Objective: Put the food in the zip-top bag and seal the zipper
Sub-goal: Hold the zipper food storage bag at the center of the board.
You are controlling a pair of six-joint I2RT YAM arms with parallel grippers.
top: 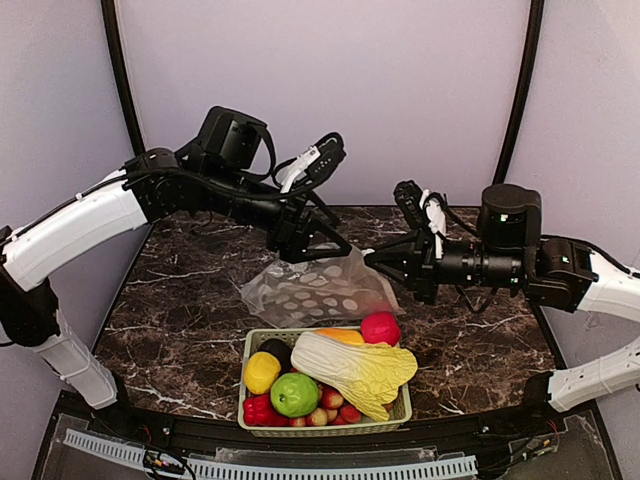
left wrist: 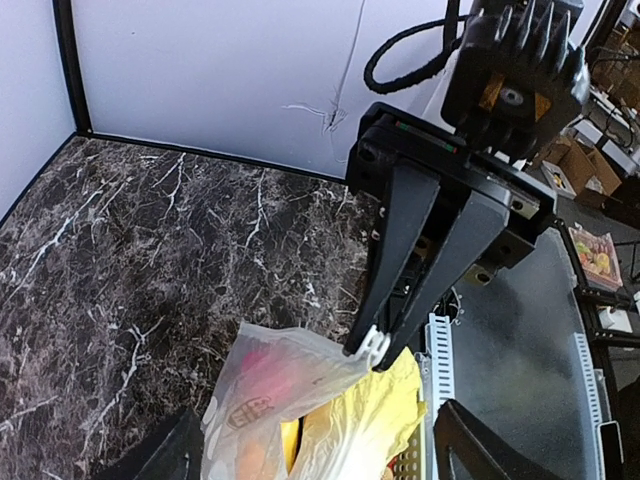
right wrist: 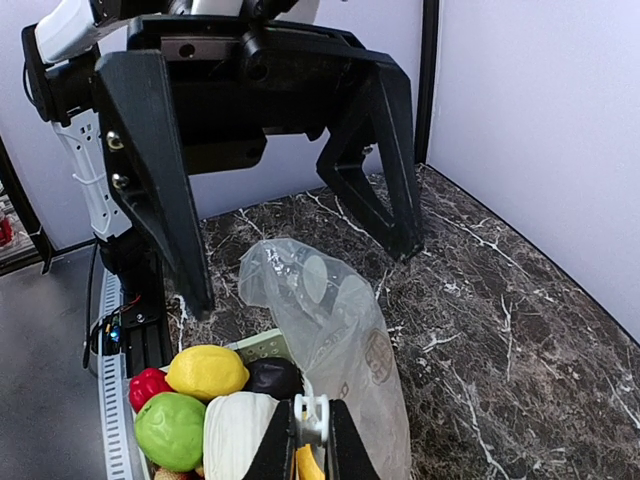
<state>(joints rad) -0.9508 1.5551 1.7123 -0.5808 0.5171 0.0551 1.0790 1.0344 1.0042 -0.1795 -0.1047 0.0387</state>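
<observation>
Okay, we see the zip-top bag (top: 315, 290) crumpled, clear with white dots, lying on the table (top: 170, 300) just behind the basket (top: 300, 431); right gripper (top: 372, 260) pinches its raised edge, left gripper (top: 315, 250) spread wide above it.

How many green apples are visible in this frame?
1. The green apple sits at the basket's near edge, between the red pepper and the cabbage. Others could be hidden beneath the cabbage.
</observation>
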